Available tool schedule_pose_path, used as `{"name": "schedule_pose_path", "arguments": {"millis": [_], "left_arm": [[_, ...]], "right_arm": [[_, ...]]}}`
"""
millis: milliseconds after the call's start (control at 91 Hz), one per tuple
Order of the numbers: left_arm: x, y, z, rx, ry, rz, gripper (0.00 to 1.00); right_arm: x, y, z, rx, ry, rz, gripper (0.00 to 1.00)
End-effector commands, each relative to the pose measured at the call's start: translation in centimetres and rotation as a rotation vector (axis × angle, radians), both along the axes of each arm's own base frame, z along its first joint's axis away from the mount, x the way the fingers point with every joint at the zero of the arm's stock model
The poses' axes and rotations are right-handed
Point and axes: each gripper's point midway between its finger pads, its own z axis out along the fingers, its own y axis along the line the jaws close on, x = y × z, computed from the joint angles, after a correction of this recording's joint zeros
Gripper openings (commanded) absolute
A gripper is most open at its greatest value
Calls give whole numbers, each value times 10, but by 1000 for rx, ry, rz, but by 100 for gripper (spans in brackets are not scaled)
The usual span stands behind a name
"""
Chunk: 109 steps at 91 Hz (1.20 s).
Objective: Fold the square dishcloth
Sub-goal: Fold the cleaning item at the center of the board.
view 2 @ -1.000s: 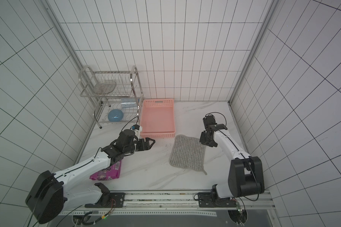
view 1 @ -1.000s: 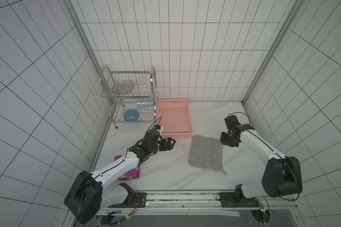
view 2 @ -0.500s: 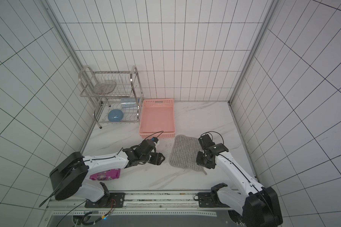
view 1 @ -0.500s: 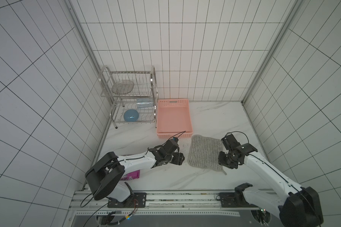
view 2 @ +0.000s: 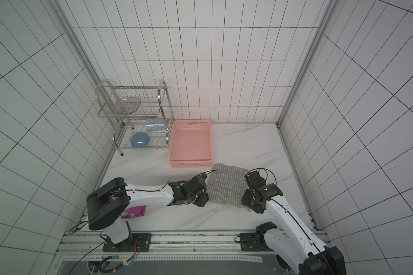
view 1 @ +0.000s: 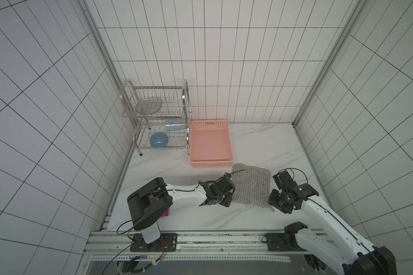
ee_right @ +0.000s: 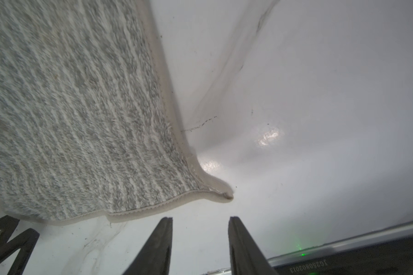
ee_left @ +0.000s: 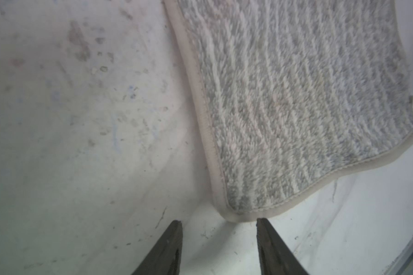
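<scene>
The square dishcloth (view 1: 251, 186) (view 2: 227, 187) lies flat on the marble table, grey with whitish stripes and a pale hem. My left gripper (view 1: 227, 200) (view 2: 202, 200) is low at its near left corner. In the left wrist view, the left gripper (ee_left: 218, 222) is open, with the rounded corner of the dishcloth (ee_left: 296, 107) just beyond the fingertips. My right gripper (view 1: 273, 206) (view 2: 247, 206) is at the near right corner. In the right wrist view, the right gripper (ee_right: 199, 219) is open and empty, a little short of the hem of the dishcloth (ee_right: 69, 107), whose corner tip curls up.
A pink basket (view 1: 211, 164) stands just behind the cloth. A metal dish rack (view 1: 157, 119) with a blue bowl (view 1: 159, 140) fills the back left. A purple packet (view 2: 134, 211) lies by the left arm's base. The metal rail (view 1: 200, 234) runs along the table's front edge.
Both arms have swung from beside the cloth's far half towards the front of the table and lowered to its two near corners. The cloth has not moved.
</scene>
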Motion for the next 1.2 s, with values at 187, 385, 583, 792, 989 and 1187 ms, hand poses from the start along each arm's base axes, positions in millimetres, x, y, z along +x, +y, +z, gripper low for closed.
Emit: {"name": "schedule_pose_path", "arguments": {"millis": [187, 385, 583, 792, 989, 1187], "left_arm": [[5, -16, -3, -15, 23, -1, 62], [-1, -34, -4, -51, 60, -80, 60], [-6, -22, -9, -19, 82, -53, 35], [-12, -6, -5, -29, 93, 1, 14], [-18, 6, -6, -37, 132, 78, 0], [-28, 16, 1, -62, 166, 96, 0]], "right_arm": [[-8, -13, -10, -40, 22, -51, 46], [-9, -18, -12, -35, 14, -91, 50], [-9, -16, -10, -20, 14, -89, 51], [-9, -14, -12, -17, 31, -55, 54], [-3, -1, -10, 29, 50, 16, 53], [-7, 18, -11, 113, 90, 111, 50]]}}
